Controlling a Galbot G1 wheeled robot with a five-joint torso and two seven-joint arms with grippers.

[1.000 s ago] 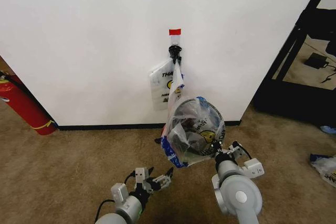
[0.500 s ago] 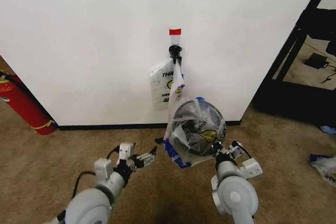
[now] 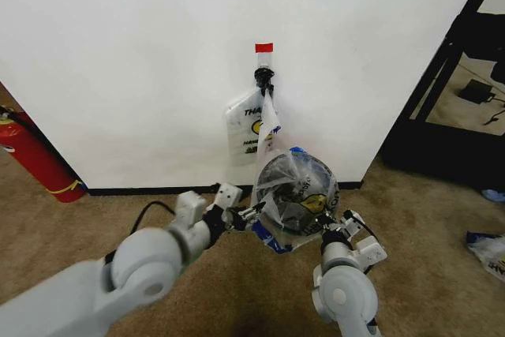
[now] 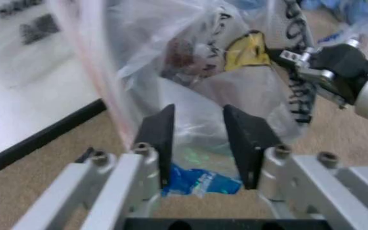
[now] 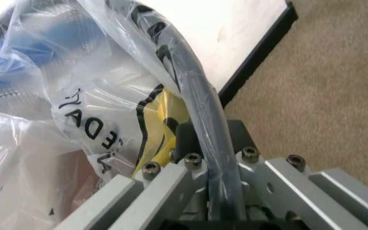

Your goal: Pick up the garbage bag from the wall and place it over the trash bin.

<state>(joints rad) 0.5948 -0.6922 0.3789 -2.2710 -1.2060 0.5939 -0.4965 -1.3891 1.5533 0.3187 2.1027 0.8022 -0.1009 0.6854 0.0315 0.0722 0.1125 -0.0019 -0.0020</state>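
The garbage bag, translucent with black print, a yellow face and blue handles, is stretched over the round black trash bin at the foot of the white wall. A strip of the bag still runs up to the black hook under the red tape. My left gripper is open at the bag's left lower side; in the left wrist view the plastic and a blue handle lie between its fingers. My right gripper is shut on the bag-covered bin rim.
A second printed bag hangs flat on the wall by the hook. A red fire extinguisher leans at the left. A black frame stands at the right, with a plastic bag on the carpet near it.
My left arm has swung forward and to the right, bringing its open gripper up against the bag's left side. The right gripper has kept its hold.
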